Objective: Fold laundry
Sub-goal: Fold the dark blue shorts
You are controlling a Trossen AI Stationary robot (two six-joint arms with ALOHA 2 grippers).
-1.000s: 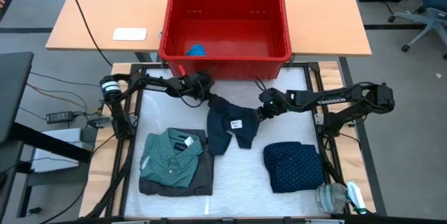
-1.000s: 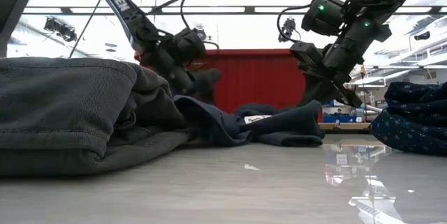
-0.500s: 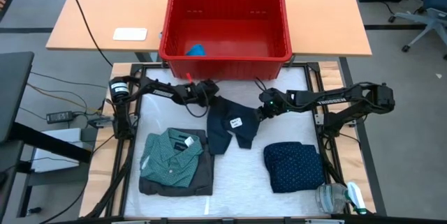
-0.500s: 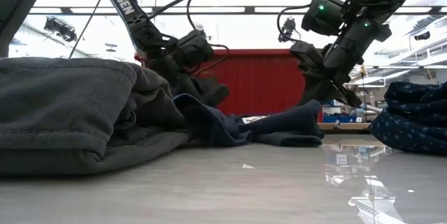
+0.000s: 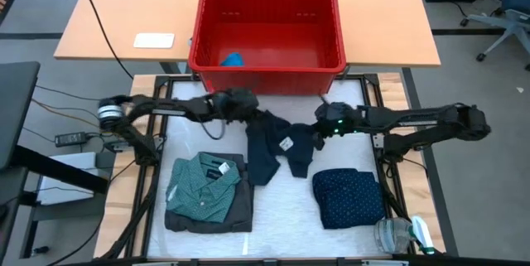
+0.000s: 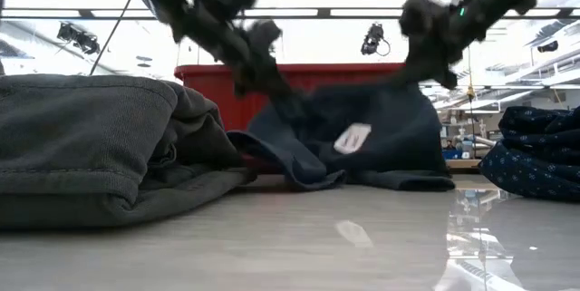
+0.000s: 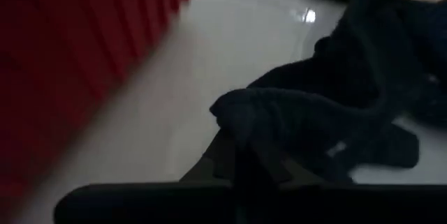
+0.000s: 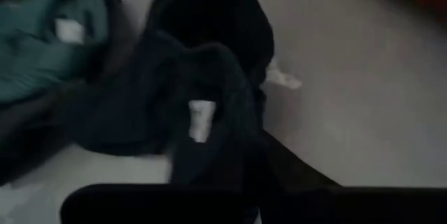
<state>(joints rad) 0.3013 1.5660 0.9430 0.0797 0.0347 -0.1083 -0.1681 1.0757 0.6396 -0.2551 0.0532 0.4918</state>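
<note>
The left gripper has just clamped its jaws on the plain dark garment mid-table, and with the right gripper also gripping it, both now lift it for spreading.

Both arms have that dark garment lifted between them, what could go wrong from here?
The dark garment hangs bunched and twisted between the left gripper and the right gripper, so it may spread unevenly. Each holds only an edge, which might slip. Its trailing hem could drag over the folded green shirt.
</note>
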